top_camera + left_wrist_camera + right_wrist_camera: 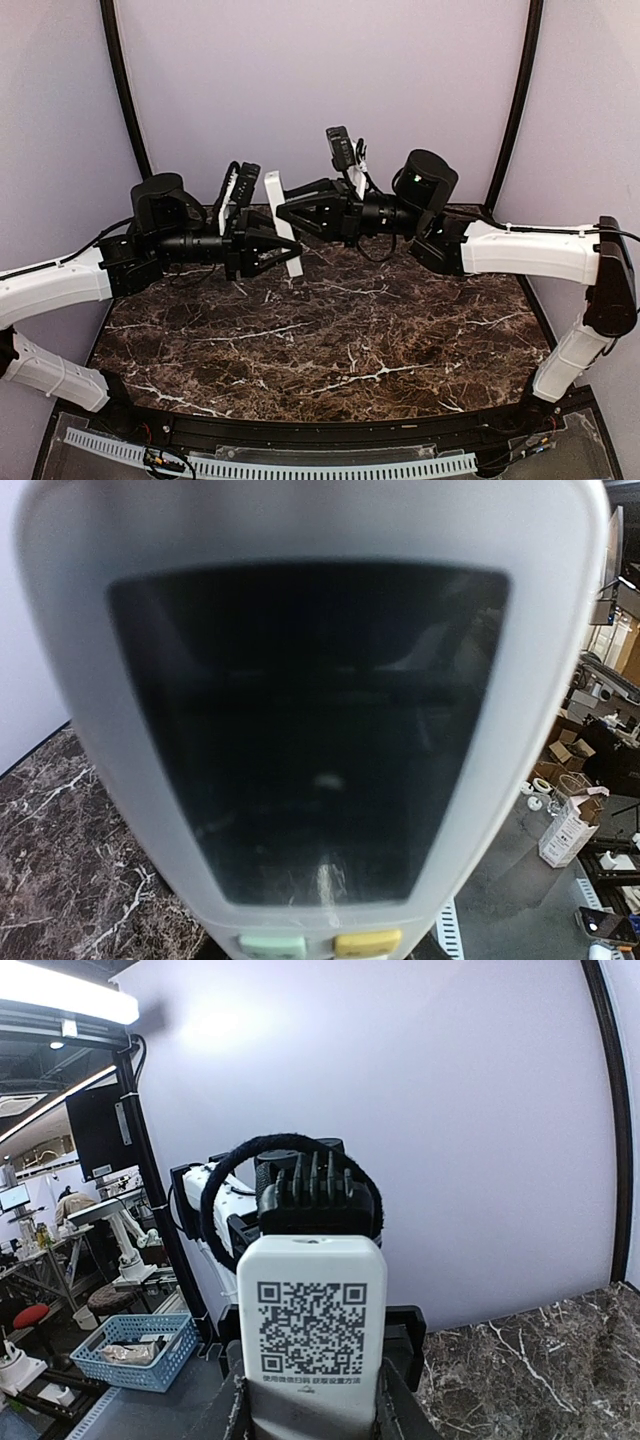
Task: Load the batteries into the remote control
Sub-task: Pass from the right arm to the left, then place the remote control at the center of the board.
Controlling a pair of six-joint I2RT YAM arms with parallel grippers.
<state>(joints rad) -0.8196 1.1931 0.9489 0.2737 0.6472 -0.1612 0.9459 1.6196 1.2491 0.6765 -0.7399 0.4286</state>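
Filling the left wrist view, the remote control (310, 730) hangs nearly upright above the table (330, 340), pinched low by the left claw (285, 256) and higher by the right claw (283, 212). It looks like light, stiff, slick plastic, best gripped across its narrow edges.

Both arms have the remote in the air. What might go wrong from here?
The remote control hangs above the table, pinched by the left gripper and right gripper: uneven pulls may twist it or let it slip and drop. No batteries show in any view, so loading may stall.
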